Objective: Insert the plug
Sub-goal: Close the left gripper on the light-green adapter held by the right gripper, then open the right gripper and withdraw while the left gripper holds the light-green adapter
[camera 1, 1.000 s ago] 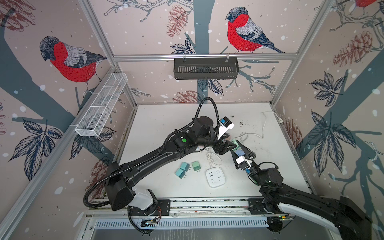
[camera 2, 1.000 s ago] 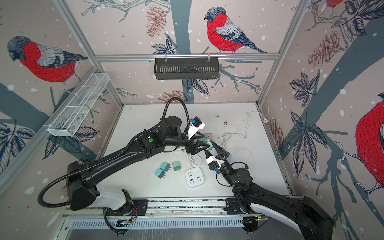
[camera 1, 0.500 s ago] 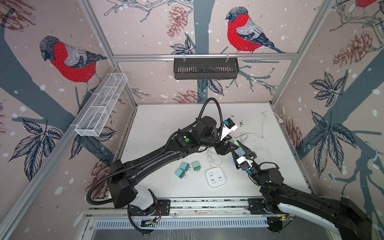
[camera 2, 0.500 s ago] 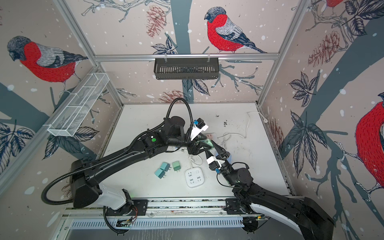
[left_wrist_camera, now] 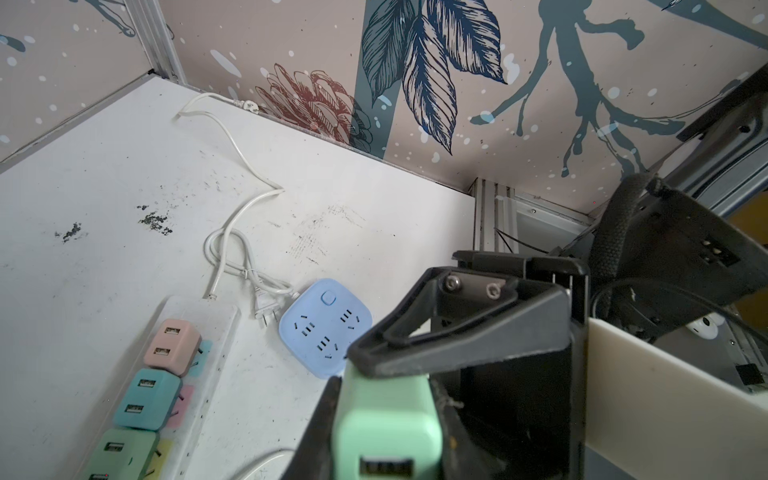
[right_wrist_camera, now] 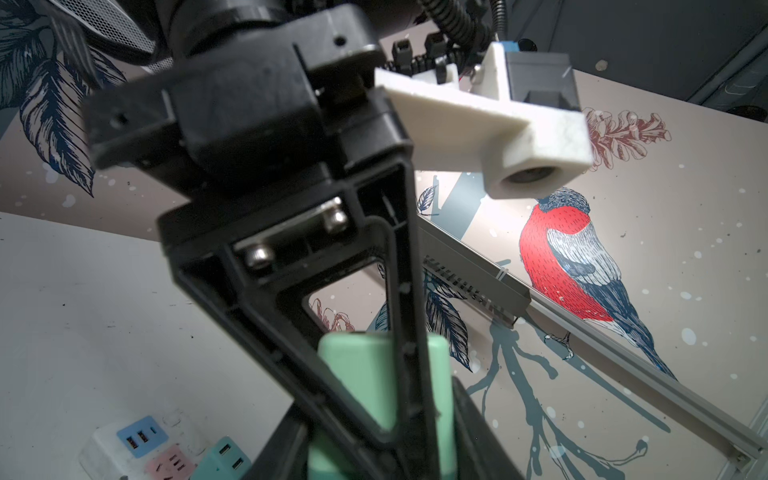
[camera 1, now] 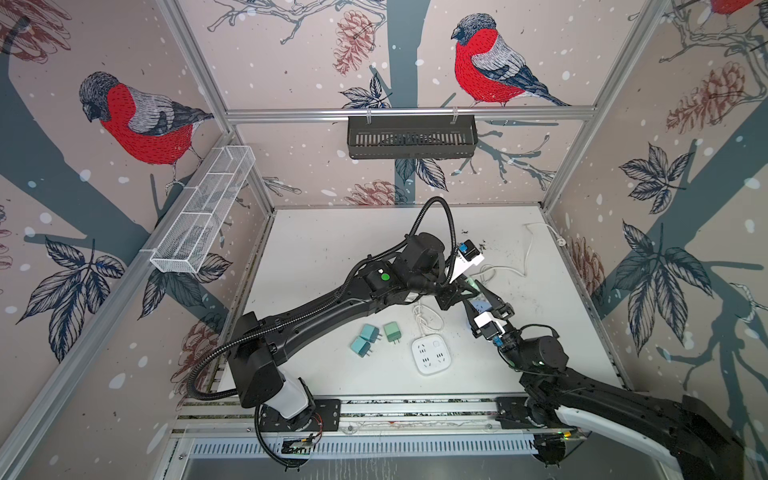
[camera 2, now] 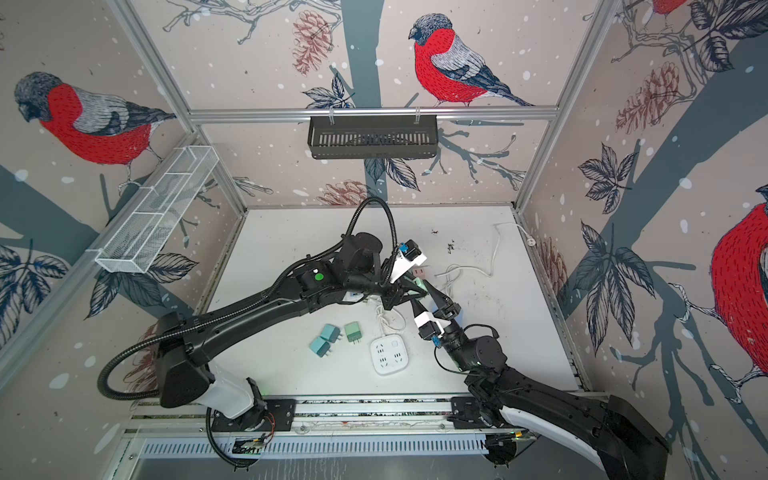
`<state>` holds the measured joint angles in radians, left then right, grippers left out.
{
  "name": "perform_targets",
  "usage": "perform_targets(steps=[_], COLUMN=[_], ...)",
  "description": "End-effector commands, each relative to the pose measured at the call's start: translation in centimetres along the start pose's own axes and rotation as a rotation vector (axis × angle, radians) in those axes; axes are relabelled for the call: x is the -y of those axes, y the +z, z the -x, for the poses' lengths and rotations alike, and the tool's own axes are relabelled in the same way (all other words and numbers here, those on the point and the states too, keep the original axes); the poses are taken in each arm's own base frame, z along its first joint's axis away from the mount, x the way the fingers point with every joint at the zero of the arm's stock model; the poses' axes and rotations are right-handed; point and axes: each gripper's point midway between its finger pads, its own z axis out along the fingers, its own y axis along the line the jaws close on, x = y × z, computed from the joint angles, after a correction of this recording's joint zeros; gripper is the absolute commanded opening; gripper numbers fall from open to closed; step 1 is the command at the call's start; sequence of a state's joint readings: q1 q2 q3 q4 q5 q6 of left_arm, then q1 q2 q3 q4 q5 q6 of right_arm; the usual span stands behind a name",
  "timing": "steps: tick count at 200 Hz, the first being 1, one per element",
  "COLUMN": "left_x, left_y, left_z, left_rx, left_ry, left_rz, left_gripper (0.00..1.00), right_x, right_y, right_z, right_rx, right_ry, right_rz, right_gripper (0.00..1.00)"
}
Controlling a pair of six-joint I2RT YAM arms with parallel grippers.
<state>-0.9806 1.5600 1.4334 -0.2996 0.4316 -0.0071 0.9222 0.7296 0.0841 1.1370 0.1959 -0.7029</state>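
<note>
Nearest the front rail, a white square socket block [camera 1: 431,354] is lying on the table [camera 1: 332,249], and three loose teal and green adapters [camera 1: 369,333] are lying just beside it on its left. Further in, near the middle, the mint-green plug [left_wrist_camera: 386,424] is being held off the table where the two arms are meeting tip to tip. It is being pinched by the left gripper [camera 1: 466,288], whose jaws are pressed onto its sides. The same plug is being clamped from the opposite side by the right gripper [camera 1: 481,297].

Just beyond, a blue square socket [left_wrist_camera: 326,328] is resting on the table beneath the grippers. Beside it a long white power strip [left_wrist_camera: 216,324] is carrying a row of plugged-in adapters [left_wrist_camera: 147,399]. A white cable [left_wrist_camera: 253,209] is trailing toward the far right corner. On the back wall a black basket [camera 1: 411,137] is hanging, and a white wire basket [camera 1: 203,212] is hanging on the left wall.
</note>
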Motion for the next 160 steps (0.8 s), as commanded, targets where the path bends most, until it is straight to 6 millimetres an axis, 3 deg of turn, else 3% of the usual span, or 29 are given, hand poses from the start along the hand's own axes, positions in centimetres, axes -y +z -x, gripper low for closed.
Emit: perform_targets(steps=[1, 30, 47, 51, 53, 55, 58, 95, 119, 160], left_x=[0.4, 0.2, -0.4, -0.5, -0.6, -0.6, -0.7, -1.0, -1.3, -1.0], left_y=[0.2, 0.0, -0.4, -0.5, -0.7, -0.7, -0.8, -2.9, -4.7, -6.1], left_z=[0.5, 1.0, 1.2, 1.2, 1.3, 1.3, 1.3, 2.1, 2.6, 2.1], left_rx=[0.01, 0.041, 0.063, 0.067, 0.072, 0.075, 0.08, 0.161, 0.237, 0.274], left_ry=[0.035, 0.052, 0.063, 0.065, 0.066, 0.067, 0.069, 0.09, 0.123, 0.261], left_rz=[-0.017, 0.001, 0.04, 0.049, 0.054, 0.059, 0.063, 0.119, 0.179, 0.218], left_gripper=[0.0, 0.0, 0.0, 0.0, 0.0, 0.0, 0.0, 0.0, 0.0, 0.0], right_x=[0.0, -0.5, -0.6, -0.5, -0.4, -0.4, -0.2, 0.1, -0.4, -1.2], right_y=[0.3, 1.3, 1.7, 1.8, 1.9, 1.9, 2.1, 2.7, 0.5, -4.0], right_z=[0.6, -0.3, -0.3, -0.2, -0.2, -0.2, -0.1, -0.1, -1.4, -4.9], right_rx=[0.021, -0.035, -0.044, -0.046, -0.048, -0.052, -0.058, -0.236, -0.35, -0.41], right_ry=[0.024, 0.034, 0.058, 0.07, 0.079, 0.088, 0.105, 0.471, 0.642, 0.734], right_rz=[0.009, 0.02, 0.028, 0.026, 0.024, 0.024, 0.021, 0.076, 0.084, 0.028], right_gripper=[0.02, 0.15, 0.42, 0.57, 0.83, 0.95, 1.0, 1.0, 1.0, 1.0])
